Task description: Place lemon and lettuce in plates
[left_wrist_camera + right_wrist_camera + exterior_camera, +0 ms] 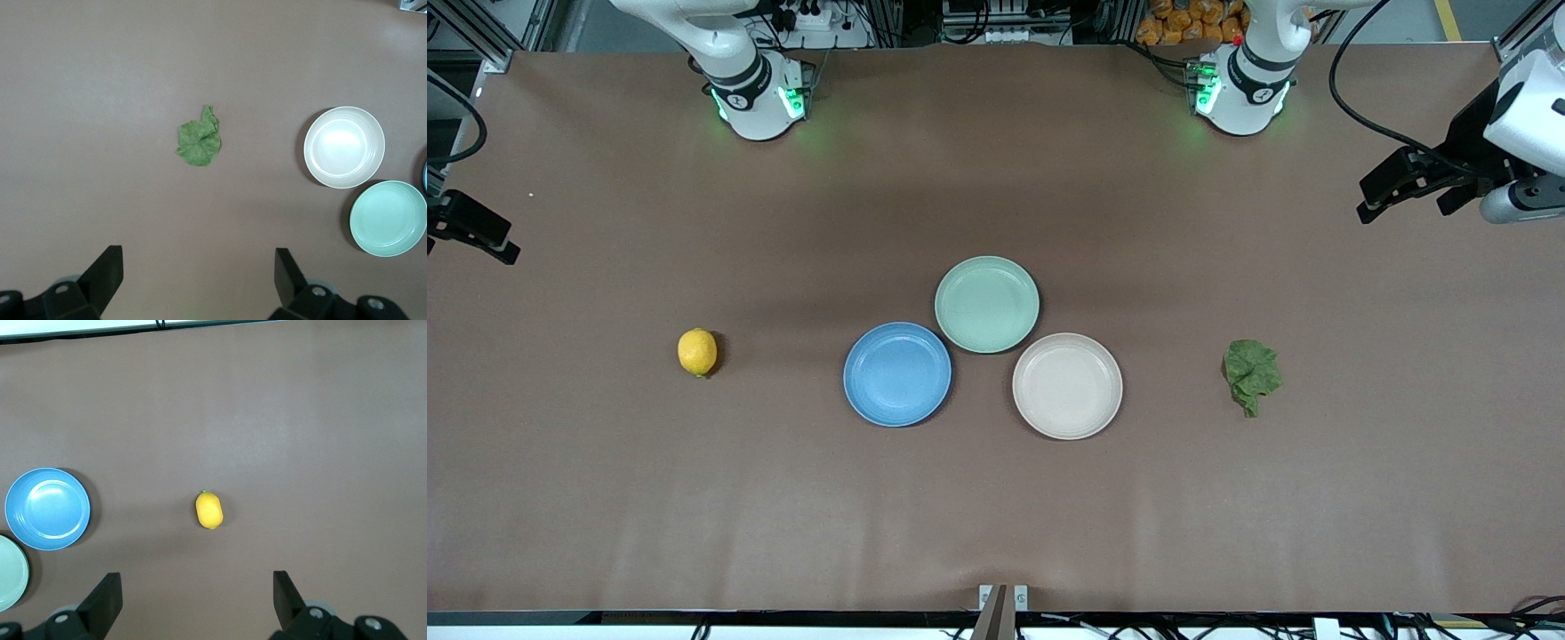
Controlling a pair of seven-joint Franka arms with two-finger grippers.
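The yellow lemon (697, 352) lies on the table toward the right arm's end, apart from the plates. The crinkled green lettuce (1251, 375) lies toward the left arm's end. The blue plate (897, 373) and the cream plate (1067, 386) sit empty at mid-table. My left gripper (1405, 200) is open and empty, up over the table's left-arm end; its wrist view shows the lettuce (199, 141) and the cream plate (344, 147) beyond the left gripper (198, 267). My right gripper (503, 249) is open and empty over the table's right-arm end (197, 590), with the lemon (209, 510) and blue plate (47, 509) in view.
An empty mint-green plate (987, 304) sits close to both other plates, farther from the front camera. It also shows in the left wrist view (389, 218) and the right wrist view (10, 572). Brown table surface (996, 516) surrounds everything.
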